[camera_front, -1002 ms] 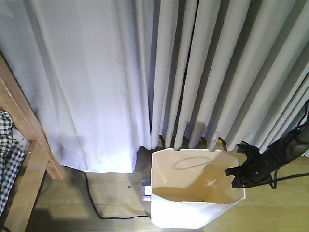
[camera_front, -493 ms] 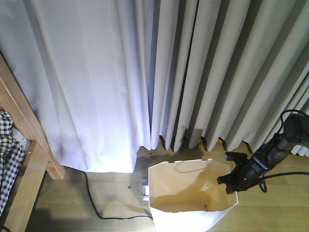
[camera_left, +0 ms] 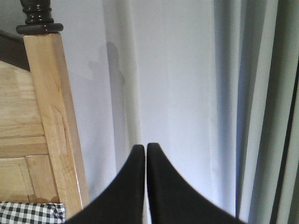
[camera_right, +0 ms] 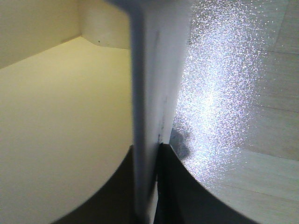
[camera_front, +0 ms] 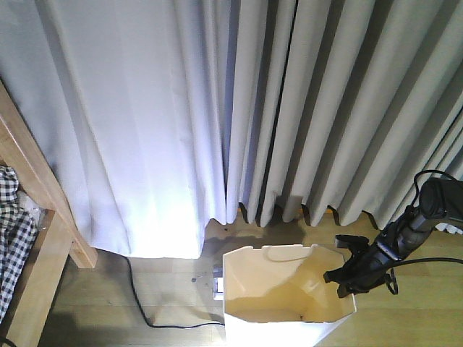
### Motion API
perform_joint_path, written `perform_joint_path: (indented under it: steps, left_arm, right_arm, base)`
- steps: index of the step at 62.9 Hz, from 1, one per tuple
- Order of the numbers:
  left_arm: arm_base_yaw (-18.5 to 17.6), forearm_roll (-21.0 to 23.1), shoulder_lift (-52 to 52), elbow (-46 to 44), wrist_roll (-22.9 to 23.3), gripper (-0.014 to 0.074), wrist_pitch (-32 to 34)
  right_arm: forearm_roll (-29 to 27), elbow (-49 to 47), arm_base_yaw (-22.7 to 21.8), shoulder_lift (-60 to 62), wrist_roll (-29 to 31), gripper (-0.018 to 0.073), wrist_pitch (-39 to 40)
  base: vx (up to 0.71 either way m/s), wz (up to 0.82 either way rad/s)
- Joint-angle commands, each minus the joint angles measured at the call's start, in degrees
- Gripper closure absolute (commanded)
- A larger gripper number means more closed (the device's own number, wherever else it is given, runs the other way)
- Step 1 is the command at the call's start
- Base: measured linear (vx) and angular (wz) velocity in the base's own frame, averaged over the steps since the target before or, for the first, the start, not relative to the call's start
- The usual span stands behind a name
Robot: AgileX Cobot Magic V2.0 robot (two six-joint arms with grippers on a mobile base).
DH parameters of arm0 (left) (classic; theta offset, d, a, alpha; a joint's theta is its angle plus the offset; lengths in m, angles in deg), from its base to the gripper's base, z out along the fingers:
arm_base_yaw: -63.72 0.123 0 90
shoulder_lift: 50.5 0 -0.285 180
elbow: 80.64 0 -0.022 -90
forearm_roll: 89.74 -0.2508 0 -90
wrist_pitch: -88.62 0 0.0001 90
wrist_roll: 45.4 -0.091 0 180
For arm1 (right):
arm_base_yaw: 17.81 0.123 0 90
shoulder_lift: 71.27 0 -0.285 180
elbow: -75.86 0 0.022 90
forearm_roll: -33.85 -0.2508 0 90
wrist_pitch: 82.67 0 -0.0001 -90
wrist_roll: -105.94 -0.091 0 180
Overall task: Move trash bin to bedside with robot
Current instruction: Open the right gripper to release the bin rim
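The right gripper (camera_front: 346, 271) is clamped, arm slanting in from right of frame; the left gripper (camera_left: 145, 148) has its fingers (camera_left: 133, 186) pressed together.

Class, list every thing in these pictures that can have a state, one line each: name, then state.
trash bin: upright on the floor, no lid, nothing visible inside.
right hand: shut on the trash bin's right wall, one finger inside, one outside.
left hand: shut, holding nothing.
curtains: drawn, hanging to the floor.
black cable: lying loose on the floor.
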Motion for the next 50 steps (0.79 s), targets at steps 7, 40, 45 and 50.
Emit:
perform_joint_path:
  steps: [7,40,45,50]
  left_arm:
    - [-0.36,0.54,0.43,0.67,0.79,0.0603,4.22]
    - [-0.36,0.54,0.43,0.67,0.79,0.0603,4.22]
    - [-0.36,0.54,0.43,0.67,0.79,0.0603,4.22]
    - [-0.36,0.54,0.43,0.67,0.79,0.0603,4.22]
  right_arm:
    - [0.34,-0.48,0.02,2.91,0.69,0.0491,-4.41]
    - [0.34,-0.48,0.02,2.91,0.64,0.0060,-2.64]
    - [0.21,-0.48,0.02,2.91,0.78,0.0007,-2.30]
    - [-1.25,-0.48,0.02,2.91,-0.44,-0.0006,-3.09]
  base:
    - [0.00,0.00]
    - [0.00,0.00]
    - [0.00,0.00]
    - [0.00,0.00]
